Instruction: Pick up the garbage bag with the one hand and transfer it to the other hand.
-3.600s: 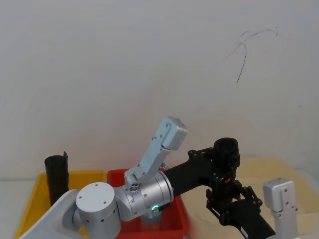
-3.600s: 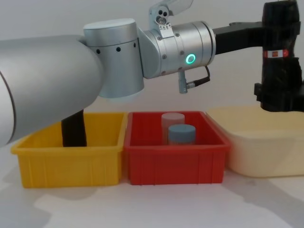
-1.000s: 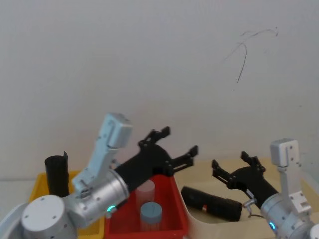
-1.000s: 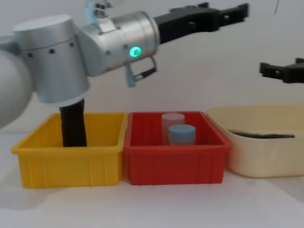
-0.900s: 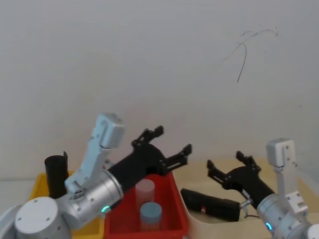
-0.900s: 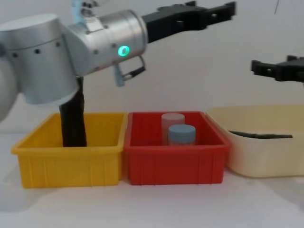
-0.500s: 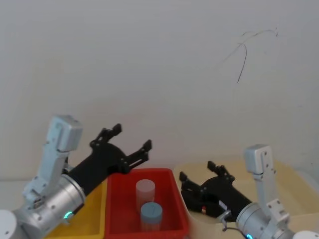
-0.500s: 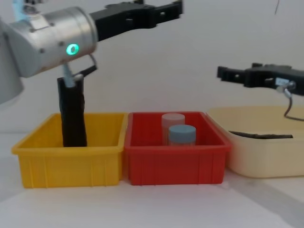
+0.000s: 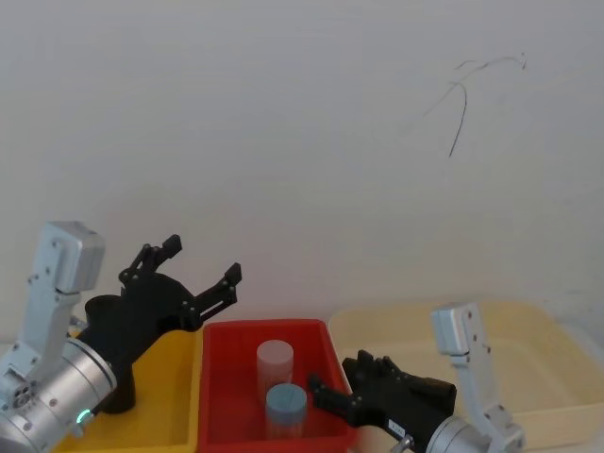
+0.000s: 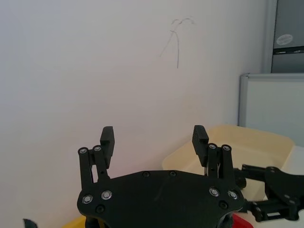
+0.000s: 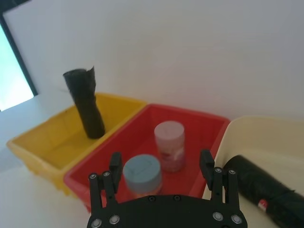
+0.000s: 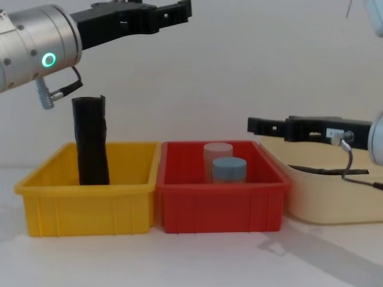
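The garbage bag (image 11: 264, 191), a black roll with a small red-and-white label, lies on its side inside the beige tub (image 11: 247, 133). From the chest it shows as a dark strip (image 12: 328, 171) just over the tub's rim (image 12: 323, 203). My right gripper (image 11: 160, 164) is open and empty, hovering low over the red bin beside the tub, apart from the bag; the chest view has it (image 12: 256, 125) level with the tub's top. High at the left, over the yellow bin, my left gripper (image 12: 170, 12) is open and holds nothing, as its own camera (image 10: 153, 137) confirms.
A plain black roll (image 12: 91, 140) stands upright in the yellow bin (image 12: 84, 206). The red bin (image 12: 218, 206) in the middle holds a translucent cylinder (image 12: 217, 149) and a blue-lidded one (image 12: 229, 167). A white wall is close behind.
The bag, held upright between the grippers 3.6 s ago, now lies in the tub. Over the last second the left arm has swung left and the right gripper has dropped lower and moved left.
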